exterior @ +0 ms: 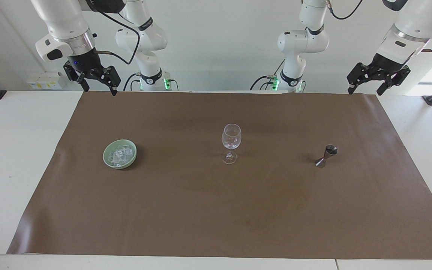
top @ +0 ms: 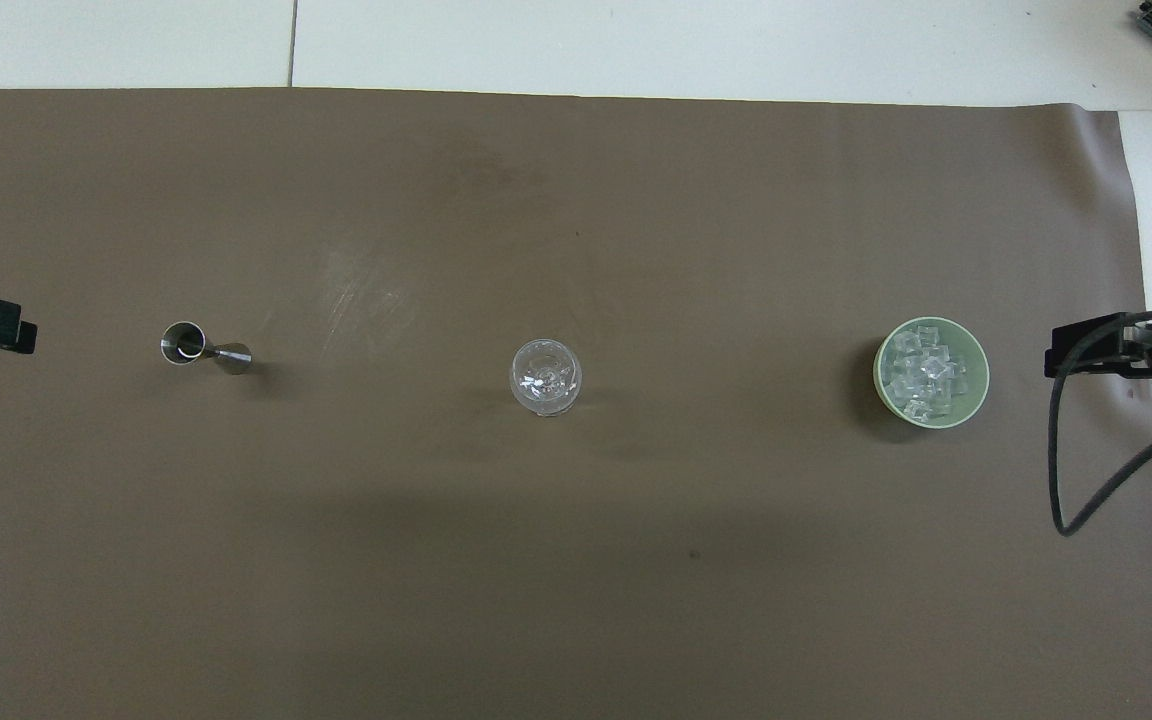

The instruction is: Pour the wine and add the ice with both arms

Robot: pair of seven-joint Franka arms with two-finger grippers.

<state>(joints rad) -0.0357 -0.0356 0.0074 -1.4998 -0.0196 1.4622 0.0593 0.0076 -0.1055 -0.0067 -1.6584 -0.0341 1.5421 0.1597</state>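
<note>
Fingers spread wide and holding nothing on both arms: right gripper point(exterior: 96, 80) hanging at upper left of the facing view, over the brown mat's point(exterior: 216, 210) short end; left gripper point(exterior: 378, 80) likewise at upper right; both waiting, nothing begun.

Ice point(exterior: 119, 155) heaped in a green bowl point(exterior: 108, 156) at mid-left of the facing view, toward the right arm's end of the worktop point(exterior: 13, 168); wine glass point(exterior: 231, 139) upright at centre, seemingly empty; steel jigger point(exterior: 327, 155) upright at mid-right, toward the left arm's end; all three roughly in a row, well apart.

Probably best begun with the jigger: come down from above, close on the narrow waist, lift straight, carry level, tip slowly over the glass rim; too hard a nudge likely to topple so slim a thing. For the ice: pinch one cube from the top of the heap, release low over the glass bowl to spare the thin stem.

Plenty of bare mat around each item and between them; mat edges and worktop edges well clear of all three; only the glass tall enough to be clipped by a low crossing.
</note>
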